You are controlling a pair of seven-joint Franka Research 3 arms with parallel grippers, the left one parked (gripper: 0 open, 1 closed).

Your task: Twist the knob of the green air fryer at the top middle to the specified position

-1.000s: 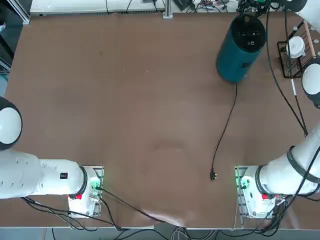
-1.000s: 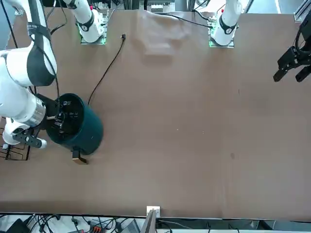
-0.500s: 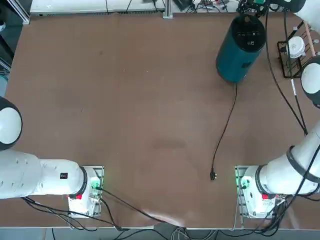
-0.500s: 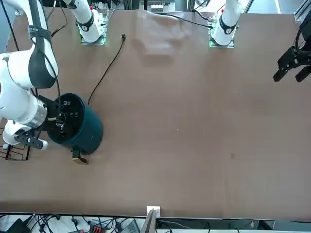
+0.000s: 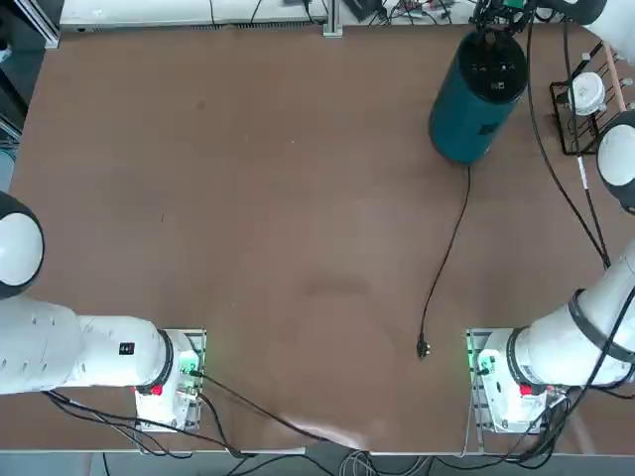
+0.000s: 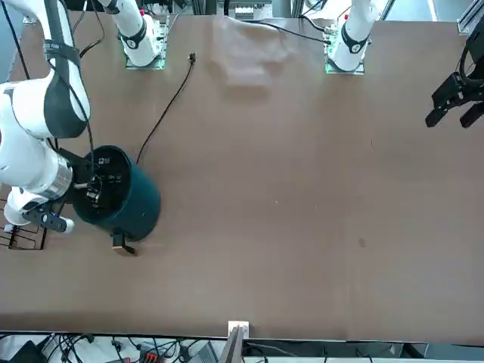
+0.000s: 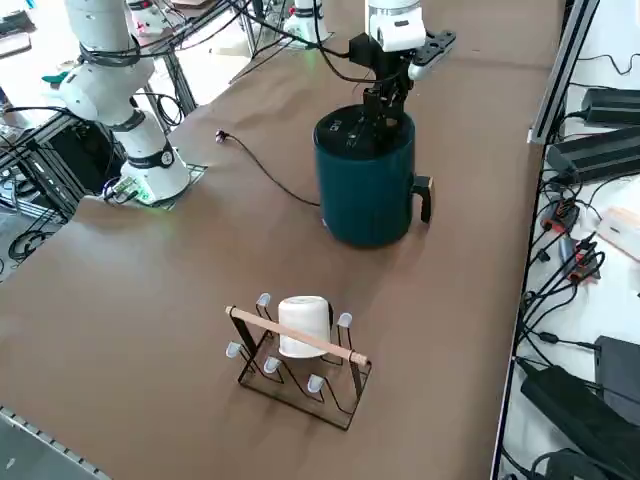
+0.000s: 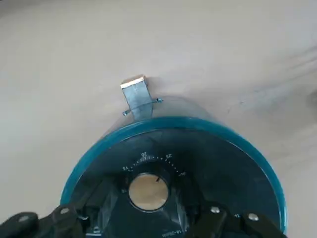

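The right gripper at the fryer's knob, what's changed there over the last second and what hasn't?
The right gripper has been closing in around the knob, its fingers now flanking it on both sides, though a firm grip cannot be confirmed. The arm itself has barely shifted. The green air fryer, its black cord and the wire rack with its white cup stayed put.

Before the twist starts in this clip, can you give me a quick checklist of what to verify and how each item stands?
1. Green air fryer upright on the table: ok.
2. Knob in sight, bare, with dial marks around it: ok.
3. Right gripper straddles the knob, one finger on each side: ok.
4. Fingers clamped on the knob: not ok, a gap shows at each side.
5. Cord lies slack on the table, unplugged, away from the gripper: ok.
6. Wire rack with its white cup stands apart from the fryer: ok.
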